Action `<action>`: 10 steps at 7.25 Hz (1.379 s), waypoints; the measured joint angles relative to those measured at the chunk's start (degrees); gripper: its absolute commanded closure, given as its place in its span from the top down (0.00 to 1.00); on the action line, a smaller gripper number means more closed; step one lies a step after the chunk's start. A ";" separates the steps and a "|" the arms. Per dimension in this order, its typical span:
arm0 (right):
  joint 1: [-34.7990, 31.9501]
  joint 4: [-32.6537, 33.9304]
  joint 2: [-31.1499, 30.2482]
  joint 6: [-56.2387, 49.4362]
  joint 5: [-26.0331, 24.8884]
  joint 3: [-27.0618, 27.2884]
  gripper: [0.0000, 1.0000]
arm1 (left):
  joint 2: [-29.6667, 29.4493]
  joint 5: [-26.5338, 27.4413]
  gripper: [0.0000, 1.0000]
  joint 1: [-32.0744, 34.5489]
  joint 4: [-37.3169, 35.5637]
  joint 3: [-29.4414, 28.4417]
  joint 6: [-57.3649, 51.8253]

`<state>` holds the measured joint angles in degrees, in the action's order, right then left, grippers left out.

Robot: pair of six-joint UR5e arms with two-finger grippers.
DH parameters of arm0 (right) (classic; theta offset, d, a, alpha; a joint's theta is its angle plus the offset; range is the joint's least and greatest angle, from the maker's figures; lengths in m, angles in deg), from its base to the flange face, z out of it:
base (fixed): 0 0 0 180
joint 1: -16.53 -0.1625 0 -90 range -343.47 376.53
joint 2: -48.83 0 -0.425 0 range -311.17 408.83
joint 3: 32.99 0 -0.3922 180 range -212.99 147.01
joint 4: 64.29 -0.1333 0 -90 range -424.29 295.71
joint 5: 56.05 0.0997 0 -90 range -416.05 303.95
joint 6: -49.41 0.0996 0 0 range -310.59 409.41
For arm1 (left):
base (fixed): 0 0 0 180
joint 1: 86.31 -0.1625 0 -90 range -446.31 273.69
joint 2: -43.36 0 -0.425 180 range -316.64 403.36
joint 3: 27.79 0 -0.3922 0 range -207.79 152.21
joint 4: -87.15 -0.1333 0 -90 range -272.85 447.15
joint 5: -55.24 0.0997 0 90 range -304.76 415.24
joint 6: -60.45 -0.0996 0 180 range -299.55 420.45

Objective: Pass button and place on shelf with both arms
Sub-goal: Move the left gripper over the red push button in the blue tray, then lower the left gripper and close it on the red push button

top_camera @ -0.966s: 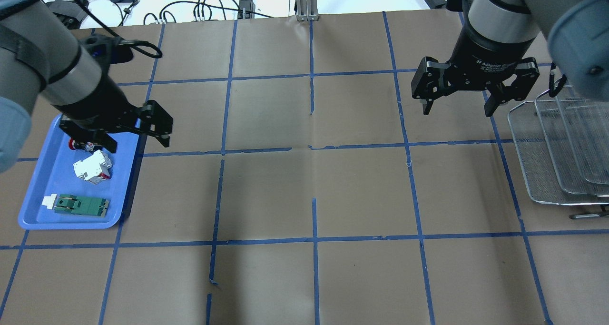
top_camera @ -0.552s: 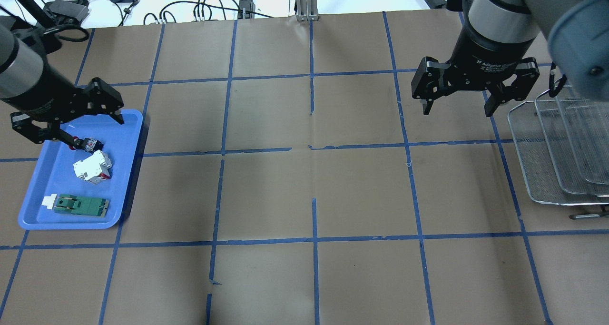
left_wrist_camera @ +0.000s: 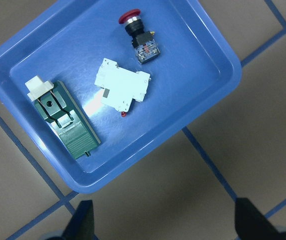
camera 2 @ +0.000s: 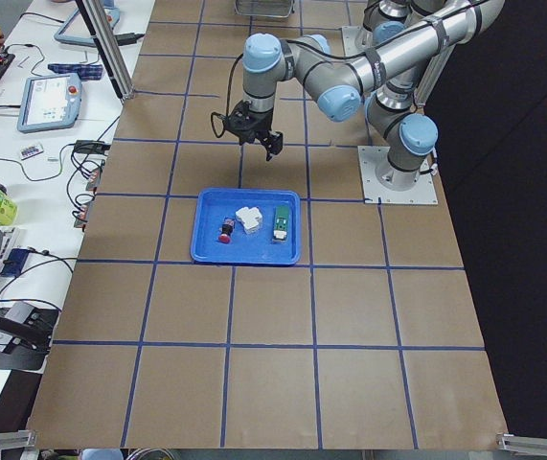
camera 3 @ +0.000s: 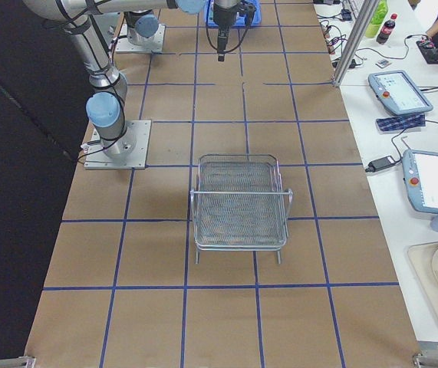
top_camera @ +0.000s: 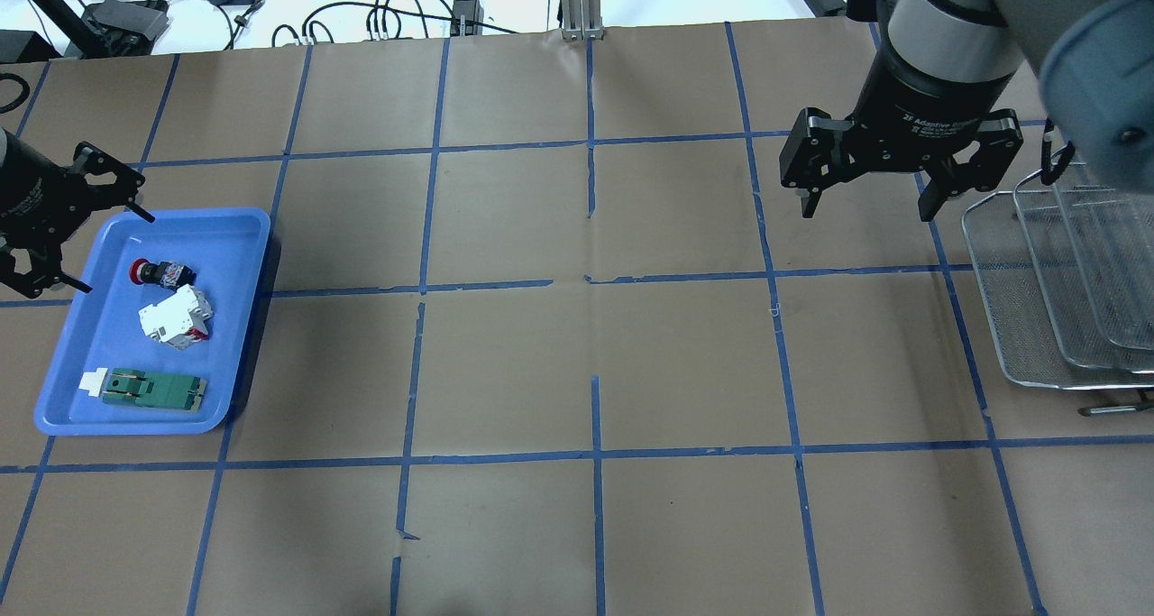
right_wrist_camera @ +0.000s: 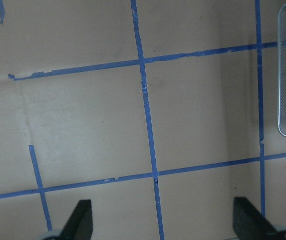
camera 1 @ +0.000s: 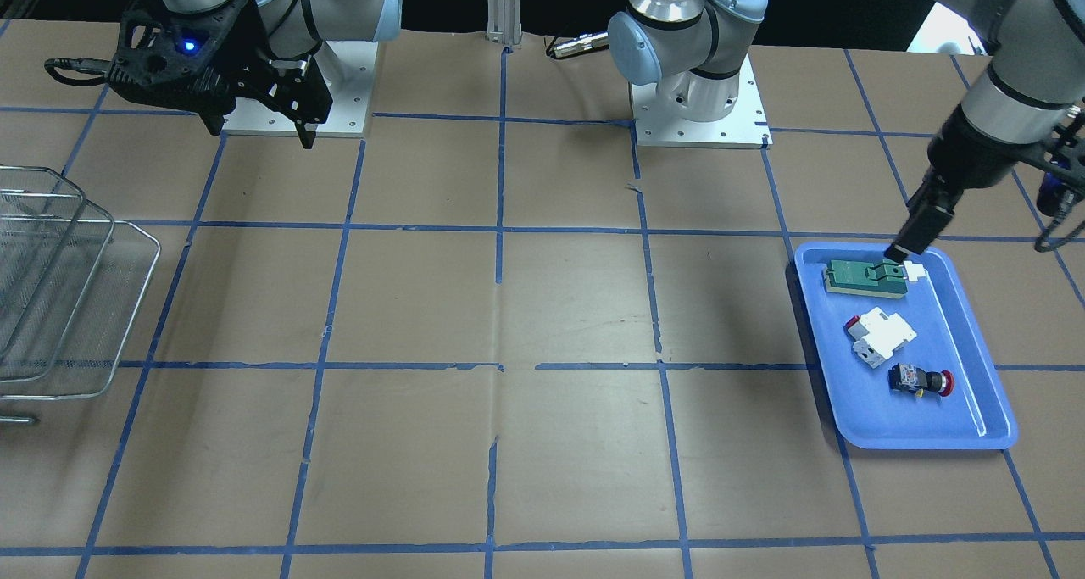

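The button (top_camera: 160, 273), black with a red cap, lies in the far end of the blue tray (top_camera: 245, 237); it also shows in the front view (camera 1: 920, 381) and the left wrist view (left_wrist_camera: 138, 35). My left gripper (top_camera: 118, 253) is open and empty, held above the tray's left edge, apart from the button. My right gripper (top_camera: 865, 212) is open and empty, in the air just left of the shelf (top_camera: 1064, 327). The shelf is a silver wire-mesh rack at the table's right side (camera 1: 76, 308).
A white block (top_camera: 176, 318) with a red tab and a flat green part (top_camera: 153, 389) lie in the tray beside the button. Blue tape lines grid the brown paper table. Cables and devices lie beyond the far edge.
My left gripper has moved left, off the button's end of the tray, to the tray's left edge, still open. The button stays in place. The right arm has not moved.
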<state>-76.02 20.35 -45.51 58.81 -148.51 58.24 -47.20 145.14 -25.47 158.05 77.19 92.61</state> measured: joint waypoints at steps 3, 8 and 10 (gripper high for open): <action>0.00 0.00 0.00 0.00 0.00 0.00 1.00 | -9.00 0.22 1.00 -3.31 -8.57 -0.02 6.36; -0.02 0.00 -0.12 0.00 0.00 0.07 1.00 | -22.96 -0.14 1.00 -4.83 -11.24 -9.62 11.85; -0.08 0.00 -0.13 0.00 0.00 0.09 1.00 | -27.17 -0.28 1.00 -6.63 -11.29 -11.75 12.56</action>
<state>-76.09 20.35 -45.65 58.81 -148.51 58.33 -74.37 144.85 -32.11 146.76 65.44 105.17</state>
